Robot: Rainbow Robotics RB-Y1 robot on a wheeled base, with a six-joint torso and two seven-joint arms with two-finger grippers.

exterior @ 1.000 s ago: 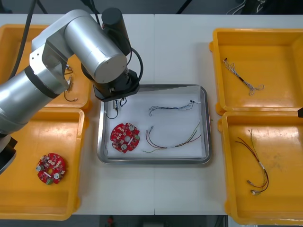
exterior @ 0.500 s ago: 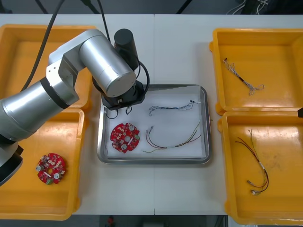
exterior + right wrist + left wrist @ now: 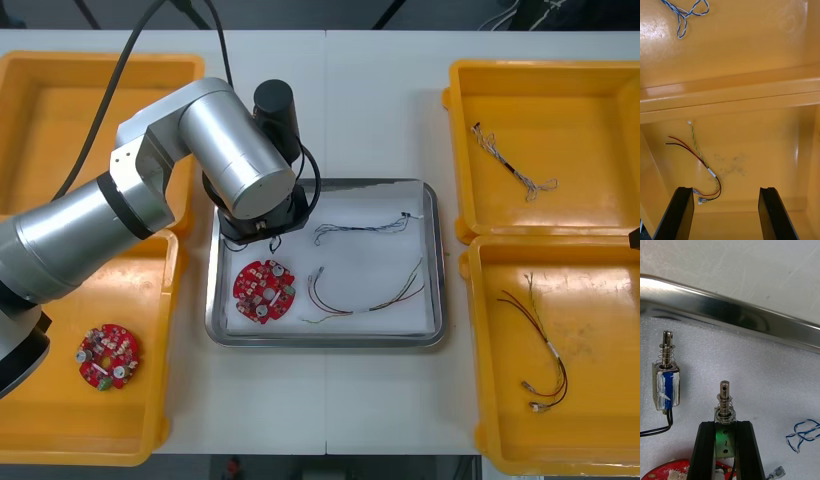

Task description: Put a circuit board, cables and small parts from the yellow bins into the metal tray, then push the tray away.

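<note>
The left pincer [image 3: 725,429] is clamping a small metal part [image 3: 725,405] between narrowly set fingers, over the white inside of the metal tray [image 3: 733,317], with a circuit board [image 3: 263,291] just beside it. A taped metal part [image 3: 665,384] is lying nearby, toward the tray's rim. The right pincer [image 3: 725,197] is hanging with fingers spread wide over a yellow bin [image 3: 763,150] holding a red and yellow cable [image 3: 702,161].

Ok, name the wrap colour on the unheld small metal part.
Blue; the small metal part shows best in left wrist view.

Left hand [image 3: 725,426] farther over metal tray [image 3: 436,262]
</note>
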